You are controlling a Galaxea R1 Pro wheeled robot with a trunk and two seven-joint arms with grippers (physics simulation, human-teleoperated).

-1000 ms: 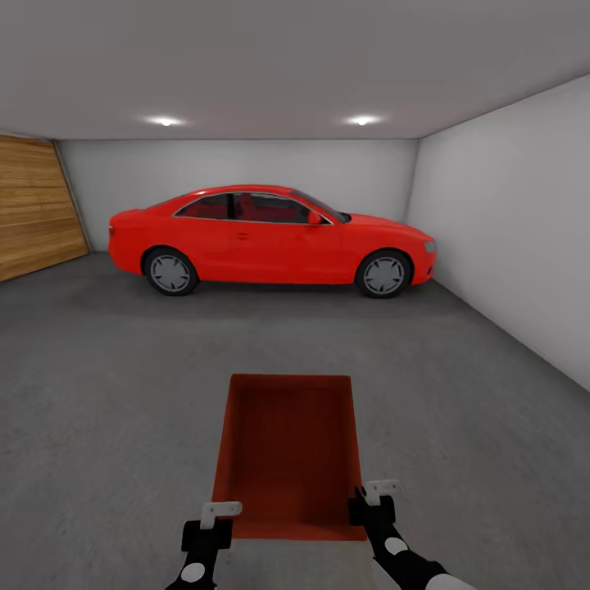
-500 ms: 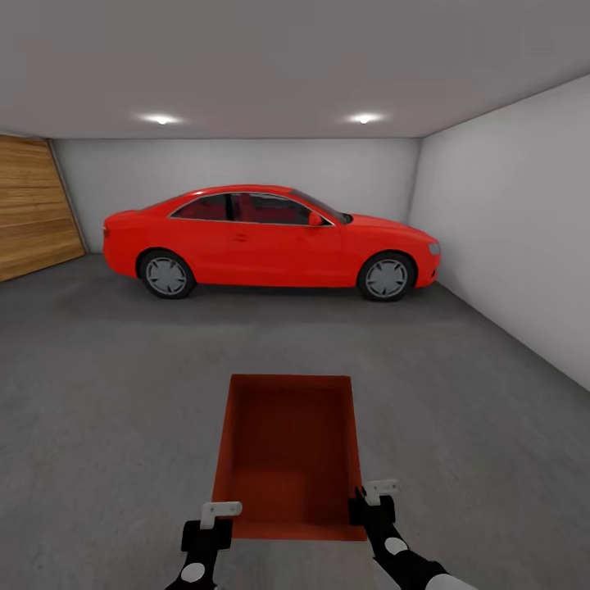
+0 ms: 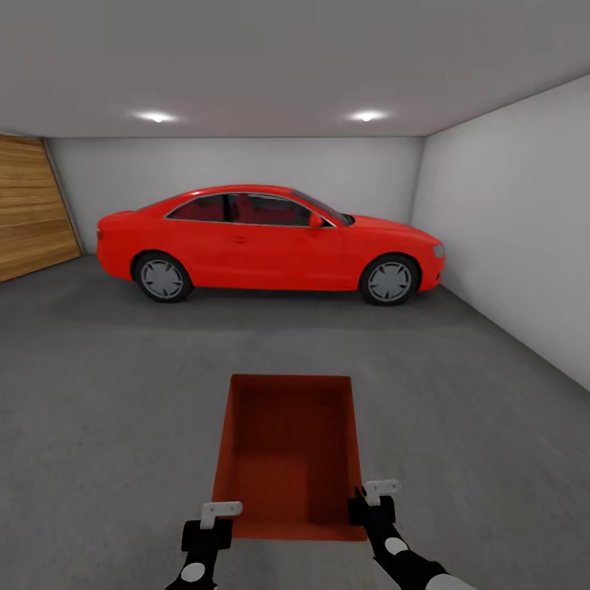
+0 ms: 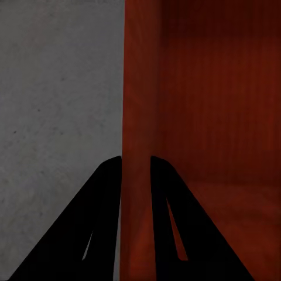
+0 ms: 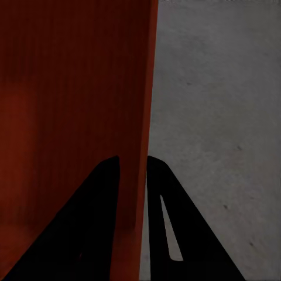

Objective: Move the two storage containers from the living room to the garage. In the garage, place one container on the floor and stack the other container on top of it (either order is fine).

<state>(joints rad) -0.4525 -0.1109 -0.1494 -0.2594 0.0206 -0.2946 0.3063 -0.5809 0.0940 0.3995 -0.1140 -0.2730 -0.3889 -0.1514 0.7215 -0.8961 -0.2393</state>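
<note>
The storage container [image 3: 288, 455] hides the patch of floor [image 3: 115, 393] beneath it, so its underside cannot be seen; the lower edge of the head view cuts off both arms just behind the container; the wooden door [image 3: 33, 209], left of the container, runs off the picture's edge; the red car [image 3: 266, 242], beyond the container, hides the foot of the back wall [image 3: 238, 168]; its far side is out of sight.

Matt orange-red container [image 3: 288, 447], rough grey concrete-like floor [image 3: 106, 393], glossy red car [image 3: 266, 242], wood-plank door [image 3: 29, 209].
</note>
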